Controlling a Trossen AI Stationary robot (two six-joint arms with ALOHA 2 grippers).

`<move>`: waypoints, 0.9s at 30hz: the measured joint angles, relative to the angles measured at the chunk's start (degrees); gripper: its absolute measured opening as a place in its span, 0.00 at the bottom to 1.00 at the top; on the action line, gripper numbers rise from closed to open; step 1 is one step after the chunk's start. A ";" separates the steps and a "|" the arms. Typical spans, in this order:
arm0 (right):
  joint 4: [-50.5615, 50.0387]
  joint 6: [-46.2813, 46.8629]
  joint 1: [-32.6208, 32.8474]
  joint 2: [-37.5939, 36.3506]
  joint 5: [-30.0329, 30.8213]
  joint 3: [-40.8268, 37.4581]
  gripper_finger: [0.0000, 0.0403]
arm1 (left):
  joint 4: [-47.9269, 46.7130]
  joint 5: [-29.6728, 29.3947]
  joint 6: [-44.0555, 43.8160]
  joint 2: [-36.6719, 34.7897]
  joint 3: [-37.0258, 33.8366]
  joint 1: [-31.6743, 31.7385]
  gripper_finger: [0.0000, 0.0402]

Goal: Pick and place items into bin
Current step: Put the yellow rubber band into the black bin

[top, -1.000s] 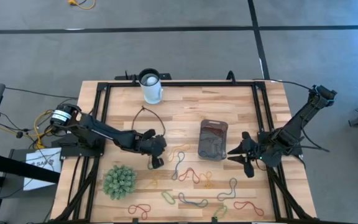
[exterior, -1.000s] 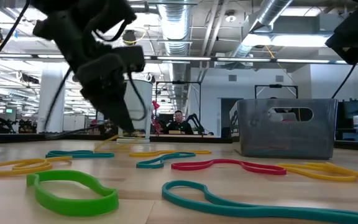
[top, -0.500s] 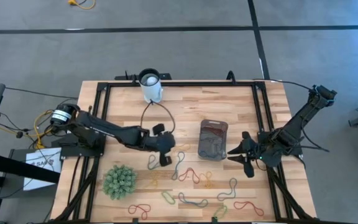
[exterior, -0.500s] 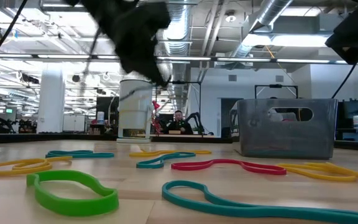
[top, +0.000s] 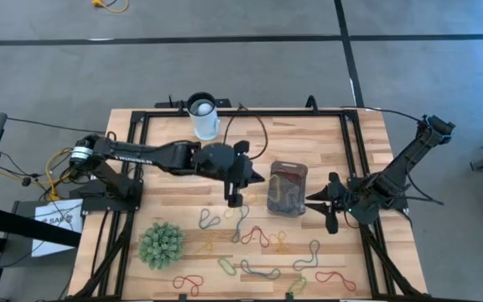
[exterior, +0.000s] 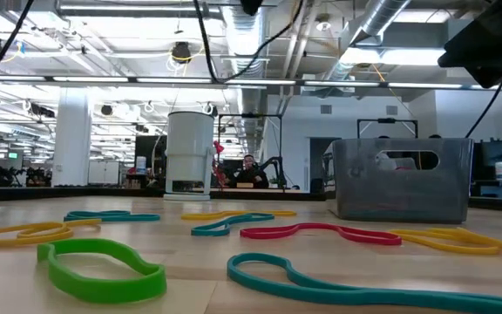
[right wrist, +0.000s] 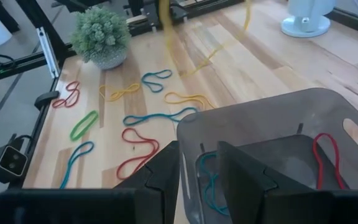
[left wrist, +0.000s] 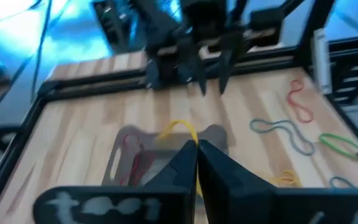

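My left gripper (top: 258,178) (left wrist: 196,144) hovers above the table by the left side of the clear grey bin (top: 288,189) and is shut on a yellow band (left wrist: 179,129). That band also shows in the right wrist view, hanging as a long loop (right wrist: 219,46). The bin stands on its base and holds red (right wrist: 327,163) and teal (right wrist: 207,180) bands. My right gripper (top: 311,201) (right wrist: 194,152) is open at the bin's right end, above the height of its wall (right wrist: 183,155). Several coloured bands (top: 254,236) (exterior: 303,231) lie flat on the table. My left gripper pinches the yellow band between its shut fingertips (left wrist: 188,152). The band is lifted clear of the table, and a loop of it (left wrist: 182,126) shows beyond the tips, over the bin. My right gripper hovers beside the bin, higher than its rim and clear of its wall.
A white cup (top: 204,117) (exterior: 188,153) stands near the table's far edge. A green spiky ball (top: 160,243) (right wrist: 101,31) sits at the near left. Black frame rails (top: 137,151) run along the table's sides. People and equipment show in the room behind.
My left gripper has risen from the bands near the table's middle, out of the low view, and travelled right and toward the far edge to the bin's left side. The yellow band has come up with it, lifted clear of the table.
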 joint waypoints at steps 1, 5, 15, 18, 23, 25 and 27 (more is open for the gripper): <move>0.02 0.00 0.01 0.00 0.00 0.00 0.25 | 0.31 1.57 0.59 0.14 0.20 0.52 0.00; 0.04 0.00 0.00 0.00 0.27 0.00 0.25 | 4.51 4.96 1.09 2.98 0.31 2.90 0.00; 0.11 0.02 0.00 0.01 2.78 0.00 0.25 | 17.18 19.40 -0.05 15.85 0.32 7.95 0.00; 0.07 0.02 0.00 0.02 2.75 0.00 0.25 | 17.14 19.11 -2.02 18.17 0.42 8.78 0.00; -0.06 -0.01 0.01 0.02 2.75 0.00 0.25 | 16.62 17.54 -2.88 21.34 0.50 9.67 0.00; -0.06 -0.02 0.00 0.02 2.75 0.00 0.25 | 16.76 17.86 -2.88 22.53 0.52 10.02 0.00; -0.43 0.01 0.02 0.02 2.73 0.00 0.25 | 16.80 18.07 -2.90 23.91 0.52 10.33 0.00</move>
